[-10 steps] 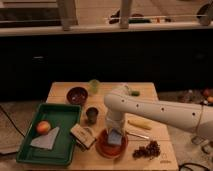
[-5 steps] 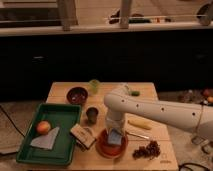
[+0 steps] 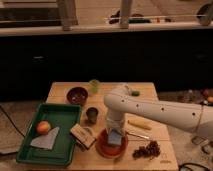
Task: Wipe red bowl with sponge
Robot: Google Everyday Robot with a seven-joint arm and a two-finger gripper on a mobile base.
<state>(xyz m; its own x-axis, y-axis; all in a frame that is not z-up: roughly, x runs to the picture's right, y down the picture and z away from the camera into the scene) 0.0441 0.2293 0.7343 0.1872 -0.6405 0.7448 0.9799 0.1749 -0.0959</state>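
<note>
Jaws, low over the red bowl (image 3: 102, 149), seemingly clamp the sponge (image 3: 115, 137) inside it.

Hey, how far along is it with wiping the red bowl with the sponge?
Done: the sponge sits inside the red bowl. In hand: the gripper is down right over the sponge, placed to wipe. Left: I can't tell how much of the bowl has been wiped, and the sponge hasn't been lifted out yet.
</note>
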